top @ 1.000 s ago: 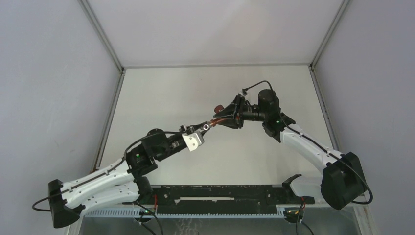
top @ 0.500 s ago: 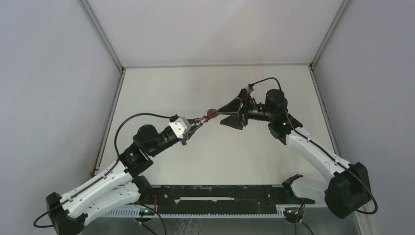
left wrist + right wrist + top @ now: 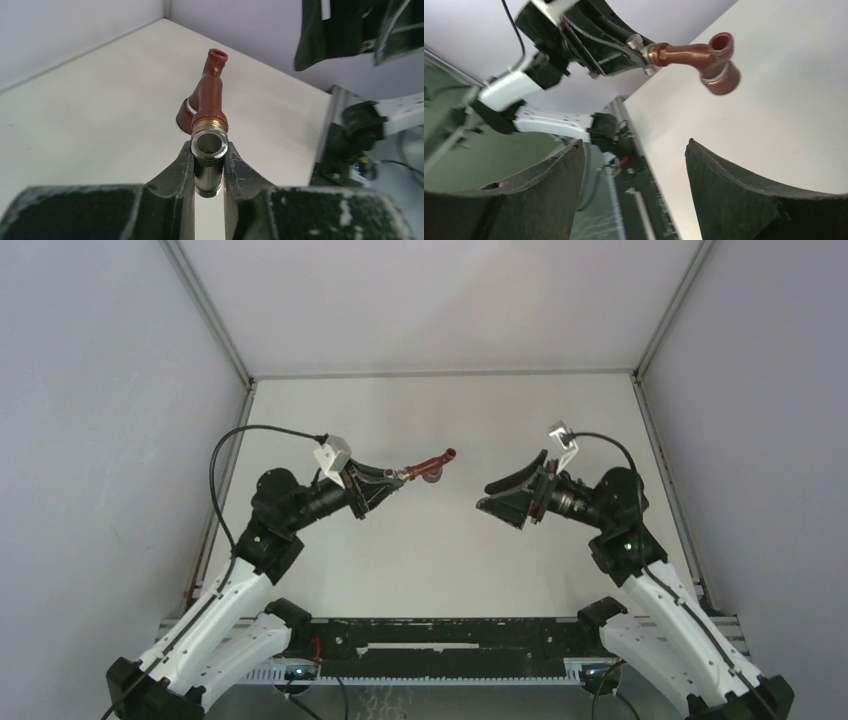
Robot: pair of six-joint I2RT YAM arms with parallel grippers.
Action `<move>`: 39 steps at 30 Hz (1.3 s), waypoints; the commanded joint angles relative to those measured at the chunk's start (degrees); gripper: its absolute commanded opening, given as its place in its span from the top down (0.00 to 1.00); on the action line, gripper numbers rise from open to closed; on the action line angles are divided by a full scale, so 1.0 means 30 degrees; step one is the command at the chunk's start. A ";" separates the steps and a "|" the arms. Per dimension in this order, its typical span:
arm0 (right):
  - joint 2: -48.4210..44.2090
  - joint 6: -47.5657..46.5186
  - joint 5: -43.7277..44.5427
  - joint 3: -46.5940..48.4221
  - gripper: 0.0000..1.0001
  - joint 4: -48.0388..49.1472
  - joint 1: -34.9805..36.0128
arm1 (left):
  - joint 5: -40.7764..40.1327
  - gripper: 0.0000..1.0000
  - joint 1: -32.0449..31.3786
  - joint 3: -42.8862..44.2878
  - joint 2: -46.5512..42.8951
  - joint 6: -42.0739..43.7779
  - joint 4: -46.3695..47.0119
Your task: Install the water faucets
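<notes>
A reddish-brown water faucet [image 3: 431,464] [image 3: 209,95] [image 3: 704,55] is joined to a silvery threaded fitting [image 3: 210,160] [image 3: 639,47]. My left gripper [image 3: 397,478] [image 3: 209,167] is shut on the fitting and holds the assembly in the air above the table's middle, the tap pointing away to the right. My right gripper [image 3: 495,499] [image 3: 636,155] stands open and empty, apart from the faucet on its left side, facing it.
The pale table [image 3: 440,540] is enclosed by grey walls with metal corner rails. A black rail [image 3: 440,640] runs along the near edge between the arm bases.
My right gripper opened, let go of the faucet and drew back to the right. My left arm swung left and back, carrying the faucet and fitting with it.
</notes>
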 commanded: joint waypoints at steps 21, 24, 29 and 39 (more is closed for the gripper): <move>0.1396 -0.6790 -0.0291 -0.0444 0.10 0.6715 0.4094 | 1.1299 1.00 0.1709 0.4789 0.2954 -0.8581 0.2698; 0.2006 -0.5867 -0.0758 -0.0266 0.17 0.7375 0.4074 | 1.1302 1.00 0.1709 0.4801 0.2860 -0.8481 0.2676; 0.2802 -0.3538 -0.1489 0.0083 0.48 0.8227 0.4007 | 1.1333 1.00 0.1709 0.4834 0.2986 -0.8361 0.2470; 0.4235 0.4556 -0.2233 0.2203 1.00 0.5299 0.1860 | 1.0009 1.00 0.1680 0.4226 0.2797 -0.5531 0.1606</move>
